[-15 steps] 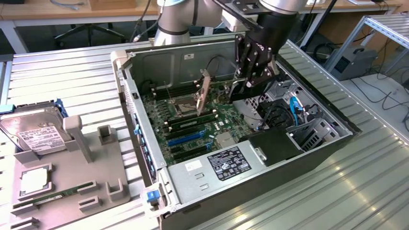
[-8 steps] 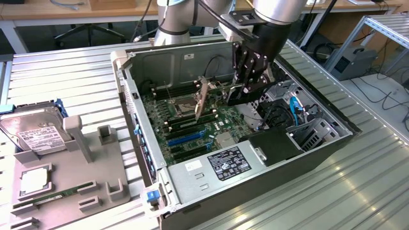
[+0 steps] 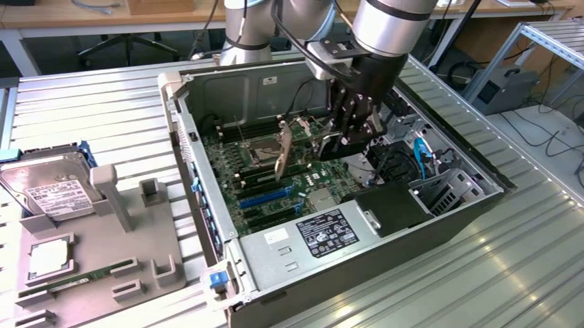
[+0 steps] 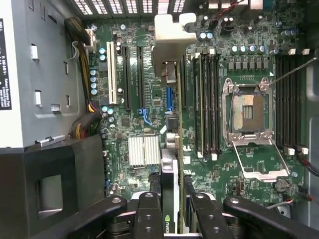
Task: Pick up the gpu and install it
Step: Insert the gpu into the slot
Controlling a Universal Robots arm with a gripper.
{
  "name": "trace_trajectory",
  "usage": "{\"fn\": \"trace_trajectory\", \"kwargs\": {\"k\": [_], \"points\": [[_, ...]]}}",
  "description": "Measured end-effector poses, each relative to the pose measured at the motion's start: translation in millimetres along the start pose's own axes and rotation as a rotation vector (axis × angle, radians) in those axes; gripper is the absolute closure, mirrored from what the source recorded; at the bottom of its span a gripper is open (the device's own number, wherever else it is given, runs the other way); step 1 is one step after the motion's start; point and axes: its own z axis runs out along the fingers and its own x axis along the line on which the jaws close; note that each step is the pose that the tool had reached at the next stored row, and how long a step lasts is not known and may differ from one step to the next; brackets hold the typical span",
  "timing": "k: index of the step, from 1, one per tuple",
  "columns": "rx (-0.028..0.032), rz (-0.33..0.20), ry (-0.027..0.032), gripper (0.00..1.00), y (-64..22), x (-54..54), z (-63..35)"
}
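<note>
Gripping gpu [image 4: 169, 184] edge, seemingly above slots [image 4: 128, 74]

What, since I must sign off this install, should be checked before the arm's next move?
1. Grip: the gripper is shut on the gpu, one finger on each face: ok.
2. Card parallel to the expansion slots: ok.
3. Card exactly over its slot: cannot tell.
4. Card seated: not ok; it is held above the motherboard.
5. Cable bundle clear of the card: ok.
6. Case open on its side: ok.
</note>
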Motion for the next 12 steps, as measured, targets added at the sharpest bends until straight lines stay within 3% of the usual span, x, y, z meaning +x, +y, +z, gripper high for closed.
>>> {"fn": "trace_trajectory", "kwargs": {"k": [4, 7, 12], "points": [[-0.0001, 0.000, -0.0003, 0.73, 1.4, 0.0, 0.5], [0.0017, 0.000, -0.0032, 0.73, 13.6, -0.2, 2.4], [0.0056, 0.000, -0.0033, 0.73, 28.1, 0.1, 14.9]]}}
